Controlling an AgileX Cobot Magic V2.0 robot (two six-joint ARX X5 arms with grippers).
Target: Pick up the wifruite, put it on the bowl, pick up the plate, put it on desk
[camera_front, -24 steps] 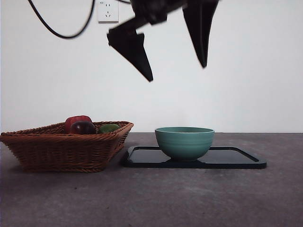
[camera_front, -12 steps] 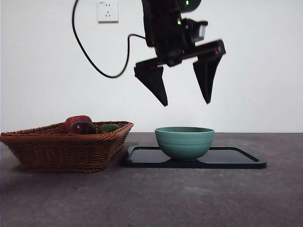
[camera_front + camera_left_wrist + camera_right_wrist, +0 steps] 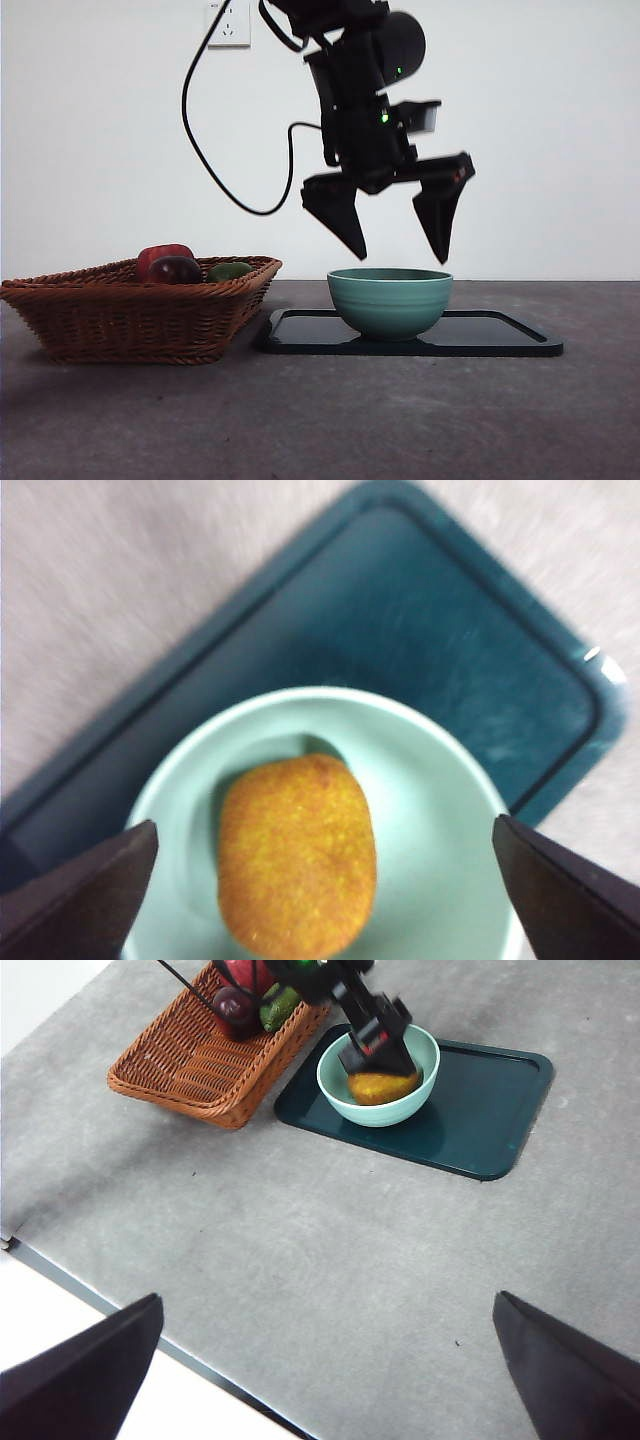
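The orange-brown wifruite [image 3: 297, 855] lies inside the mint-green bowl [image 3: 390, 300], also visible from above in the right wrist view [image 3: 385, 1087]. The bowl stands on the dark teal plate [image 3: 500, 335], which rests on the desk [image 3: 320, 420]. My left gripper [image 3: 400, 258] hangs open just above the bowl's rim, with its jaws spread to either side of the fruit and nothing held. My right gripper [image 3: 326, 1300] is open and empty, high over the near part of the desk, away from the bowl.
A wicker basket [image 3: 130, 310] sits left of the plate, almost touching it. It holds a red apple [image 3: 165, 255], a dark fruit [image 3: 176, 270] and a green fruit [image 3: 230, 271]. A black cable [image 3: 215, 170] loops from the left arm.
My left gripper has come down from the top of the front view to just above the bowl, jaws staying open. Bowl, plate and basket have not moved.
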